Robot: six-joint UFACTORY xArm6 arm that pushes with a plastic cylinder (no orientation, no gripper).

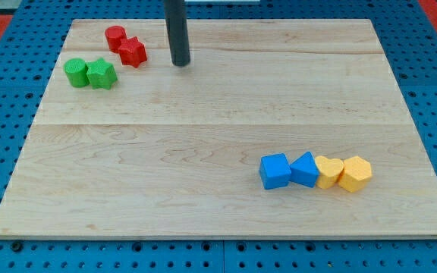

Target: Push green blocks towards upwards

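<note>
Two green blocks sit side by side near the view's upper left: a round one (75, 73) and a star-like one (102, 73), touching each other. My tip (180, 64) stands on the board to their right, about a hundred pixels from the green star and slightly higher in the view. It touches no block.
A red round block (115, 37) and a red star-like block (133, 52) lie just above the green ones, left of my tip. At the lower right, a row holds two blue blocks (275, 171) (305, 168) and two yellow blocks (328, 171) (354, 174). The wooden board (218, 129) lies on a blue pegboard.
</note>
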